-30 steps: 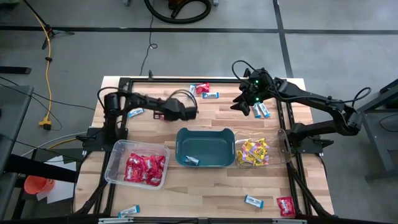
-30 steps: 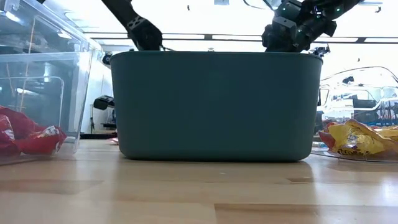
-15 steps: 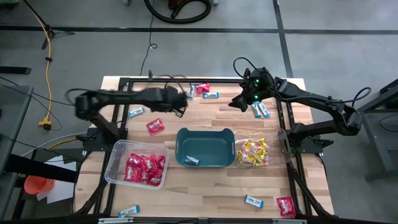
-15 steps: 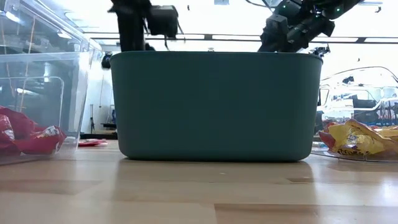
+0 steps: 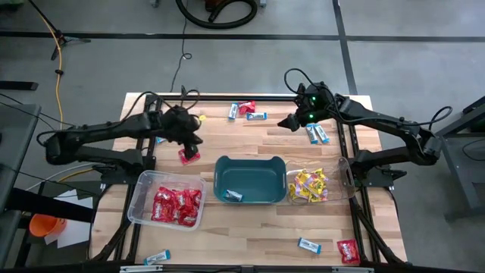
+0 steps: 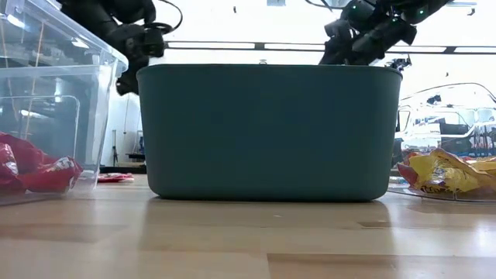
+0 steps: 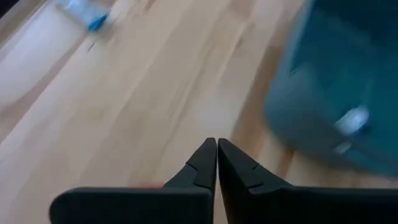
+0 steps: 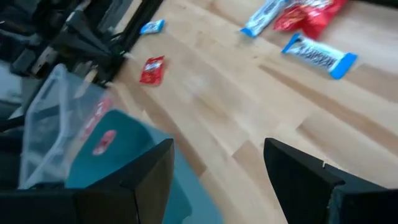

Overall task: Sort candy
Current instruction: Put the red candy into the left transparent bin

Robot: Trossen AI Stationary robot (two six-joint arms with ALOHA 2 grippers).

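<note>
A loose red candy (image 5: pixel 188 155) lies flat on the wood, left of the teal tub (image 5: pixel 250 180). My left gripper (image 5: pixel 195 142) hovers well above the red candy's far side, shut and empty; its fingertips (image 7: pixel 216 142) meet with nothing between them. My right gripper (image 5: pixel 286 123) hangs open over bare wood at the far right, and its wrist view shows its fingers (image 8: pixel 155 168) wide apart and empty. Red and blue-and-white candy (image 5: pixel 246 111) lies at the far edge. Two blue-and-white packets (image 5: pixel 318 134) lie beside the right gripper.
The teal tub holds one blue-and-white packet (image 5: pixel 233 196). A clear bin (image 5: pixel 136 199) of red candy stands to its left, and a clear bin (image 5: pixel 341 178) of yellow candy to its right. More packets (image 5: pixel 308 245) lie near the front edge. One blue packet (image 5: pixel 163 138) lies by the left arm.
My left gripper has drawn back from the table's middle toward the left edge, rising and rolling about its own axis, and stays shut. The red candy left of the tub, in plain view a moment before, is now partly hidden by the arm. My right gripper has rolled slightly in place.
</note>
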